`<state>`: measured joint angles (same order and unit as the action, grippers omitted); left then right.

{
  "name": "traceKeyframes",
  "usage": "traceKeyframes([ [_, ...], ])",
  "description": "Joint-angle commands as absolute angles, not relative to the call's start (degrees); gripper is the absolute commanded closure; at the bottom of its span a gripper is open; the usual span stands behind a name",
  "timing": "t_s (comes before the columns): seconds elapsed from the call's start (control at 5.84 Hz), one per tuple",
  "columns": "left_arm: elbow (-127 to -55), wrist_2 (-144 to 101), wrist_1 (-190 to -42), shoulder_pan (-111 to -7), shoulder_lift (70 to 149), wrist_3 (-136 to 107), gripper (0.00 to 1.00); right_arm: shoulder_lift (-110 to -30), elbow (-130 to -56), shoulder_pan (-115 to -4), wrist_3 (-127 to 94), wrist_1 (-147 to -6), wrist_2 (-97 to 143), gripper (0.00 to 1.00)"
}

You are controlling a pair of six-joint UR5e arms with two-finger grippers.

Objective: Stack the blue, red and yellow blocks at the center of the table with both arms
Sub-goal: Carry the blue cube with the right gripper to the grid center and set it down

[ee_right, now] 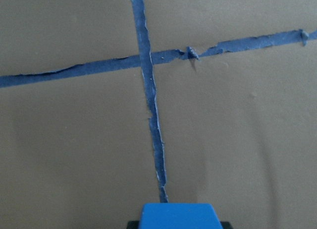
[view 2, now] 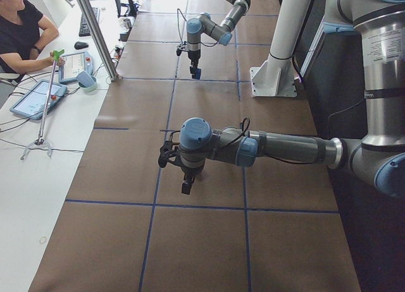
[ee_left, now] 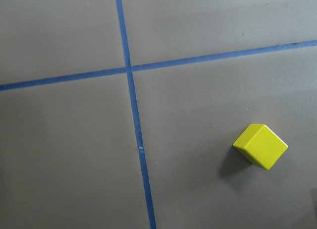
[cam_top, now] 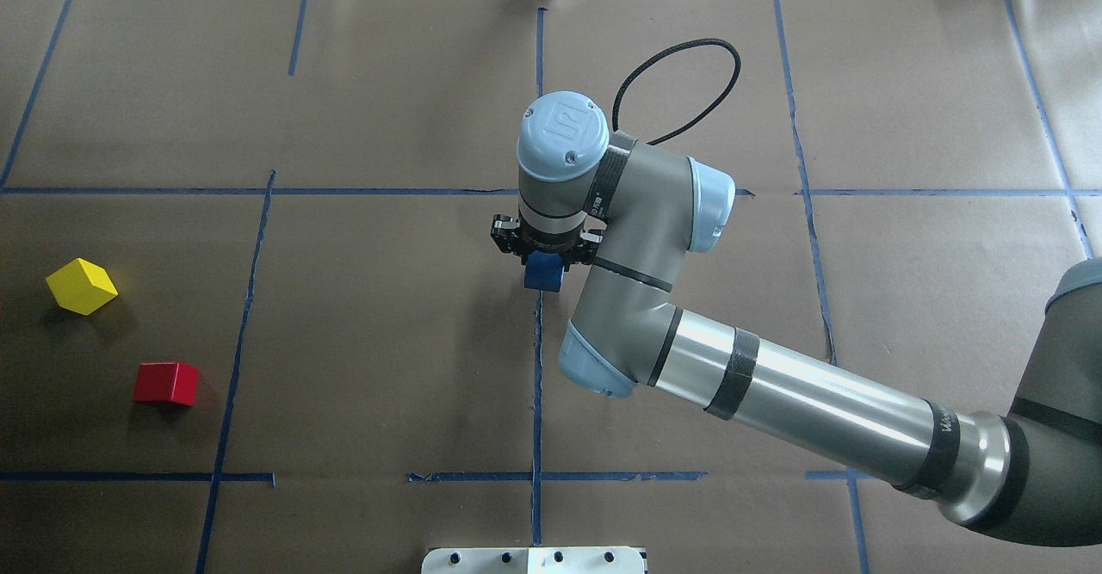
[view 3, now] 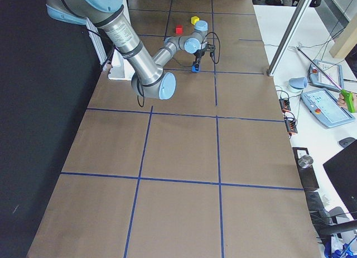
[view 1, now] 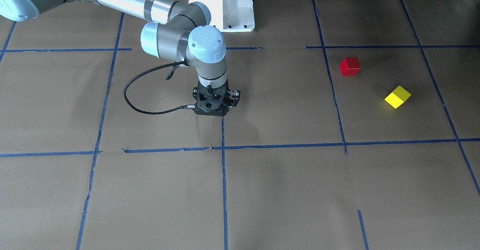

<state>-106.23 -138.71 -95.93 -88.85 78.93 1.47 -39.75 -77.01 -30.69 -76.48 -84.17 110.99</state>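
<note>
The right hand point(cam_top: 544, 257) hangs over the middle of the desk point(cam_top: 387, 367), closed on the blue block point(cam_top: 545, 274), which is over the centre tape line point(cam_top: 536, 385). In the overhead view the wrist point(cam_top: 561, 169) covers most of the hand, so only part of the block shows beneath it. In the front view the block is hidden altogether behind the hand's body. The right wrist view cuts the block off at the bottom edge, leaving a strip of blue. I cannot tell whether it touches the desk.

The left hand point(view 2: 185, 181) shows only in the left side view, pointing down over the desk, and I cannot tell whether it is open or closed. The yellow block point(cam_top: 82, 286) and red block point(cam_top: 166, 383) lie near each other but apart, well off toward the robot's left.
</note>
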Motion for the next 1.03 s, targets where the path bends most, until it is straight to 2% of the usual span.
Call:
traceKeyframes([
  [0.0,-106.3,-138.8,-96.0,-88.8,78.9,1.3,0.00,-39.5,-76.7,-30.0,-76.0,-84.2,110.0,0.92],
  [0.34,-106.3,-138.8,-96.0,-88.9,78.9,1.3,0.00,-39.5,-76.7,-29.1,-73.6,-84.2,109.5,0.74],
  [0.51,-106.3,-138.8,-96.0,-88.9,78.9,1.3,0.00,-39.5,-76.7,-28.9,-73.0,-84.2,108.9,0.73],
  [0.86,-106.4,-138.8,-96.1,-88.9,78.8,1.3,0.00,-39.5,-75.9,-28.8,-73.4,-84.5,108.7,0.63],
])
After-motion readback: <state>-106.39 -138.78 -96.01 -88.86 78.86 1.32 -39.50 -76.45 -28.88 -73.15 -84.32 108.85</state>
